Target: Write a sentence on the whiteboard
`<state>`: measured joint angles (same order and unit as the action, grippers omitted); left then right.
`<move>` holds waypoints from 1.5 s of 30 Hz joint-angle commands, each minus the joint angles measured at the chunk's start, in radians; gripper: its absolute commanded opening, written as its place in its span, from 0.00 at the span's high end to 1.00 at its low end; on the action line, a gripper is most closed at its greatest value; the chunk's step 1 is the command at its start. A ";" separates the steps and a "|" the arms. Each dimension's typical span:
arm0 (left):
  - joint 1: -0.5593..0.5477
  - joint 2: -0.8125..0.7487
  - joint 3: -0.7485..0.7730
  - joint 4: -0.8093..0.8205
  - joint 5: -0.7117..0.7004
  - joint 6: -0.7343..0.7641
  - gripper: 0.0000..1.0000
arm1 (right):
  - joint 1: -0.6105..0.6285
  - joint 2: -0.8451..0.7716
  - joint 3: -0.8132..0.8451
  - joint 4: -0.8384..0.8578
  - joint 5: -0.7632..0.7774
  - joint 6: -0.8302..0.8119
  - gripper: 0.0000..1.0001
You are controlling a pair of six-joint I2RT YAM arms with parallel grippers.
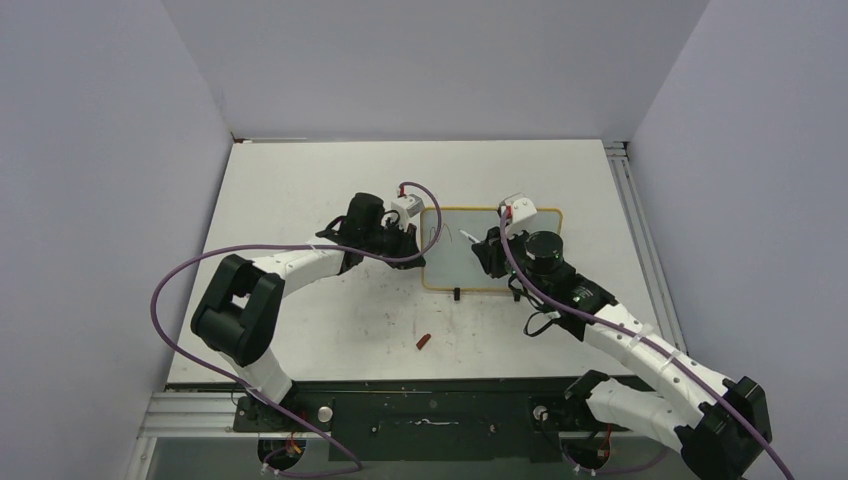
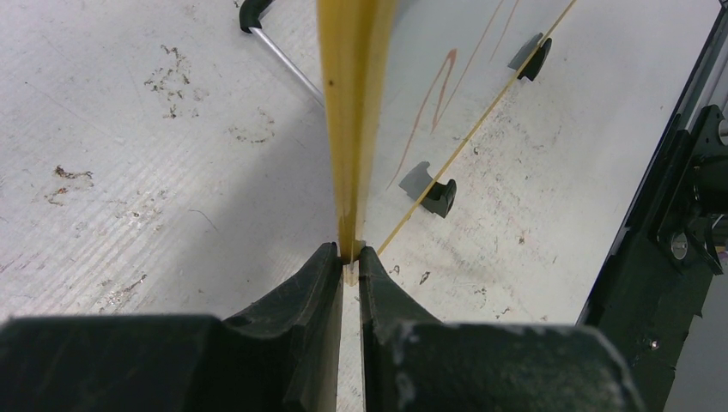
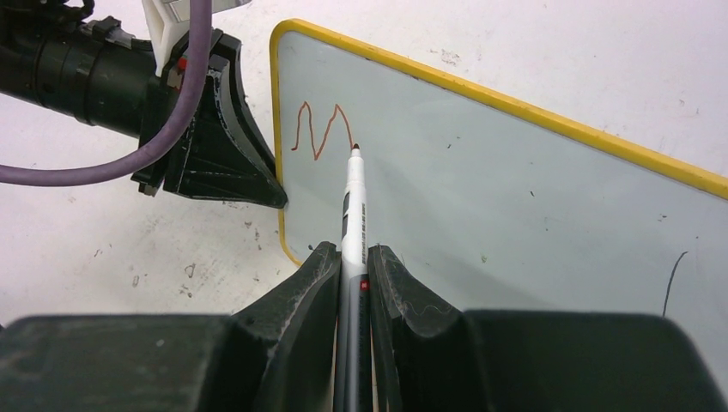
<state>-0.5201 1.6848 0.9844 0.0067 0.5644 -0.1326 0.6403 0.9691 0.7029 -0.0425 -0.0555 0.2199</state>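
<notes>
Left gripper [image 2: 350, 256] pinches the whiteboard [image 3: 515, 197] at its nine o'clock edge; right gripper [image 3: 352, 257] clamps a marker [image 3: 354, 197], tip at the red M [image 3: 319, 130].

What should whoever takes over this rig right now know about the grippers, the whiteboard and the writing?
Left gripper: shut on the whiteboard at its left frame edge.
Right gripper: shut on the marker, tip just right of the lettering.
Done: one reddish M near the board's left edge.
Left: the rest of the sentence.
</notes>
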 commanded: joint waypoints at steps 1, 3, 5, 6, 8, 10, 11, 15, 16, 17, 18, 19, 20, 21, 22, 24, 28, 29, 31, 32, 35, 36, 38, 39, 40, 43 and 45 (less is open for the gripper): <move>-0.009 -0.024 0.039 -0.005 -0.013 0.014 0.92 | -0.004 0.031 0.010 0.070 0.023 0.001 0.95; -0.011 -0.025 0.039 -0.005 -0.013 0.014 0.92 | -0.003 0.038 0.012 0.073 0.024 0.000 0.95; -0.011 -0.026 0.040 -0.005 -0.014 0.016 0.92 | -0.004 0.046 0.012 0.076 0.023 0.001 0.95; -0.011 -0.025 0.040 -0.005 -0.014 0.016 0.93 | -0.003 0.049 0.011 0.077 0.025 0.002 0.95; -0.011 -0.027 0.039 -0.005 -0.015 0.017 0.92 | -0.004 0.053 0.008 0.080 0.031 0.002 0.95; -0.011 -0.027 0.039 -0.005 -0.014 0.018 0.93 | -0.004 0.057 0.005 0.085 0.042 0.003 0.95; -0.012 -0.027 0.041 -0.005 -0.014 0.018 0.93 | -0.003 0.060 0.004 0.086 0.049 0.003 0.95; -0.012 -0.026 0.041 -0.005 -0.015 0.018 0.92 | -0.003 0.077 0.007 0.086 0.084 0.002 0.95; -0.013 -0.025 0.041 -0.005 -0.015 0.018 0.93 | -0.003 0.079 0.007 0.087 0.089 0.002 0.95; -0.014 -0.026 0.041 -0.005 -0.015 0.018 0.93 | -0.004 0.081 0.009 0.087 0.092 0.002 0.95; -0.015 -0.025 0.040 -0.005 -0.015 0.019 0.93 | -0.004 0.082 0.009 0.088 0.093 0.004 0.95; -0.015 -0.024 0.039 -0.005 -0.016 0.019 0.93 | -0.003 0.083 0.006 0.090 0.095 0.005 0.95; -0.016 -0.023 0.039 -0.005 -0.017 0.020 0.93 | -0.003 0.083 0.004 0.093 0.097 0.006 0.95; -0.017 -0.023 0.040 -0.005 -0.017 0.022 0.93 | -0.004 0.084 0.003 0.095 0.101 0.007 0.95; -0.019 -0.023 0.039 -0.005 -0.020 0.023 0.93 | -0.002 0.087 0.003 0.096 0.106 0.007 0.95; -0.021 -0.021 0.040 -0.005 -0.020 0.026 0.93 | -0.003 0.093 0.003 0.100 0.108 0.009 0.95; -0.024 -0.021 0.040 -0.005 -0.025 0.031 0.93 | -0.004 0.103 0.008 0.113 0.090 0.006 0.95; -0.024 -0.021 0.040 -0.029 -0.026 0.033 0.93 | -0.004 0.110 0.012 0.114 0.084 0.003 0.95; -0.026 -0.021 0.039 -0.037 -0.027 0.034 0.93 | -0.003 0.123 0.019 0.109 0.066 -0.003 0.95; -0.026 -0.021 0.040 -0.037 -0.029 0.034 0.93 | -0.004 0.128 0.021 0.109 0.064 -0.004 0.95; -0.025 -0.022 0.041 -0.039 -0.029 0.034 0.93 | -0.004 0.136 0.016 0.101 0.030 -0.007 0.95; -0.026 -0.023 0.040 -0.040 -0.029 0.035 0.93 | -0.003 0.136 0.014 0.097 0.026 -0.007 0.95; -0.026 -0.024 0.041 -0.039 -0.031 0.036 0.93 | -0.004 0.137 0.006 0.092 0.023 -0.005 0.95; -0.026 -0.024 0.041 -0.039 -0.030 0.036 0.93 | -0.002 0.136 0.002 0.091 0.023 -0.004 0.95; -0.026 -0.024 0.041 -0.039 -0.030 0.036 0.93 | -0.002 0.134 -0.002 0.089 0.027 -0.002 0.95; -0.026 -0.024 0.042 -0.041 -0.031 0.036 0.93 | -0.002 0.124 -0.012 0.078 0.051 0.009 0.95; -0.026 -0.025 0.041 -0.040 -0.033 0.036 0.93 | -0.002 0.116 -0.016 0.067 0.065 0.012 0.95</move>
<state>-0.5297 1.6814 0.9886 -0.0128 0.5278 -0.1093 0.6411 1.1049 0.7021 0.0200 -0.0277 0.2214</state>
